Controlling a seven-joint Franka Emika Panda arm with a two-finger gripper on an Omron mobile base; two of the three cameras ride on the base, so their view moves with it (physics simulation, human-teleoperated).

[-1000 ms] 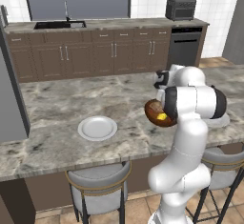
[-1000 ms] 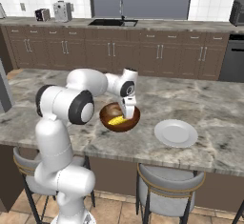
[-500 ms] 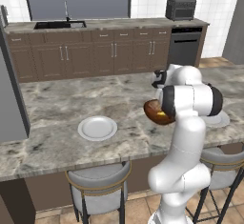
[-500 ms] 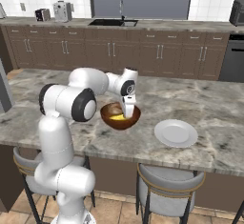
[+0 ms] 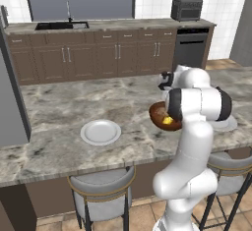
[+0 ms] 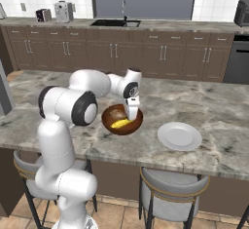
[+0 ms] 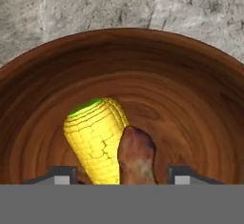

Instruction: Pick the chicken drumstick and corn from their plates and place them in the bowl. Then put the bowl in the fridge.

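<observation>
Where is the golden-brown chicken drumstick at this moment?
In the hand view, the golden-brown chicken drumstick lies inside the reddish-brown wooden bowl, touching the yellow corn cob on its right, between the open fingers.

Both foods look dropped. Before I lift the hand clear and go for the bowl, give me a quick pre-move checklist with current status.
1. Corn inside the bowl: ok.
2. Chicken drumstick inside the bowl, leaning against the corn: ok.
3. Gripper open, fingertips apart on either side of the food: ok.
4. Drumstick free of the fingertips: cannot tell; it sits right between them at the bottom edge of the hand view.
5. Both plates bare of food: ok.
6. Bowl resting flat on the counter, away from the edge: ok.
</observation>
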